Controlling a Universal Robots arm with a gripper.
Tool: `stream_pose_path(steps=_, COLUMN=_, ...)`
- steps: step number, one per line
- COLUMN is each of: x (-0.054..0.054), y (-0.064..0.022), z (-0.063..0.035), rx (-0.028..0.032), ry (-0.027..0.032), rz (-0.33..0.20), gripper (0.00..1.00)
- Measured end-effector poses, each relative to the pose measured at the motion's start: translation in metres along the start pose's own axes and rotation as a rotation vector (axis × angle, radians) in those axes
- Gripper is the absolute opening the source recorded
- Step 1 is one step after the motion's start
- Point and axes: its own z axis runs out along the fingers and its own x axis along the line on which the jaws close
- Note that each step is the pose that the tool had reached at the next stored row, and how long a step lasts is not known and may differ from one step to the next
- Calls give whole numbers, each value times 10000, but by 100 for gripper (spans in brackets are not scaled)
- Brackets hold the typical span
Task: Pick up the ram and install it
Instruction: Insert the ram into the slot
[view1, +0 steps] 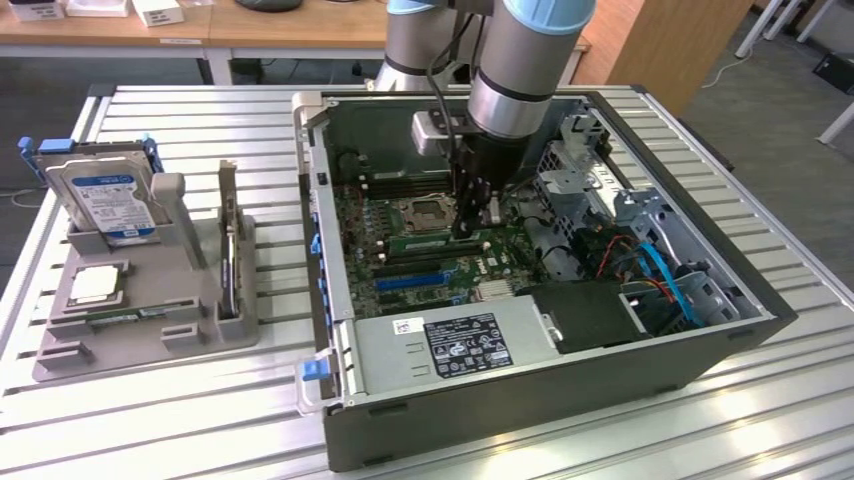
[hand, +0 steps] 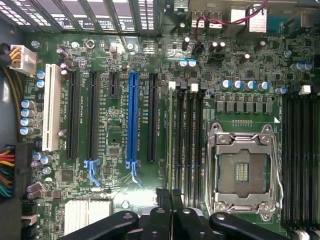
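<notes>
The arm's black 2-finger gripper (view1: 467, 228) (hand: 171, 200) hung inside the open grey metal computer case (view1: 534, 400), its fingers closed on one end of the thin, long green ram (view1: 424, 243) (hand: 171, 135). The ram stood on edge along the memory slot farthest from the silver-framed CPU socket (hand: 245, 170) on the green motherboard (hand: 115, 145); whether it was fully seated could not be told
</notes>
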Motion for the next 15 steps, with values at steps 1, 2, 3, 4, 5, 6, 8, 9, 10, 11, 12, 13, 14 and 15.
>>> stream_pose_path(steps=1, x=0, y=0, z=1, rx=-1, ry=2, rz=1, gripper=12)
stream_pose_path(steps=2, x=1, y=0, z=1, rx=-1, ry=4, rz=1, gripper=12)
stream_pose_path(steps=3, x=0, y=0, z=3, rx=-1, ry=2, rz=1, gripper=12)
stream_pose_path(steps=4, x=0, y=0, z=9, rx=1, ry=-2, rz=0, gripper=12)
stream_pose_path(steps=5, x=0, y=-1, z=16, rx=1, ry=-1, rz=0, gripper=12)
stream_pose_path(steps=6, x=0, y=-1, z=25, rx=0, ry=0, rz=1, gripper=12)
stream_pose_path(steps=8, x=1, y=-1, z=34, rx=-1, ry=3, rz=1, gripper=12)
stream_pose_path(steps=9, x=1, y=-1, z=34, rx=-1, ry=3, rz=1, gripper=12)
stream_pose_path(steps=10, x=1, y=-1, z=34, rx=-1, ry=2, rz=1, gripper=12)
stream_pose_path(steps=11, x=1, y=-1, z=34, rx=-1, ry=3, rz=1, gripper=12)
stream_pose_path(steps=12, x=1, y=1, z=35, rx=0, ry=1, rz=2, gripper=12)
stream_pose_path(steps=13, x=1, y=4, z=35, rx=0, ry=1, rz=4, gripper=12)
stream_pose_path(steps=14, x=1, y=7, z=36, rx=0, ry=1, rz=3, gripper=12)
stream_pose_path(steps=15, x=1, y=8, z=36, rx=0, ry=1, rz=1, gripper=12)
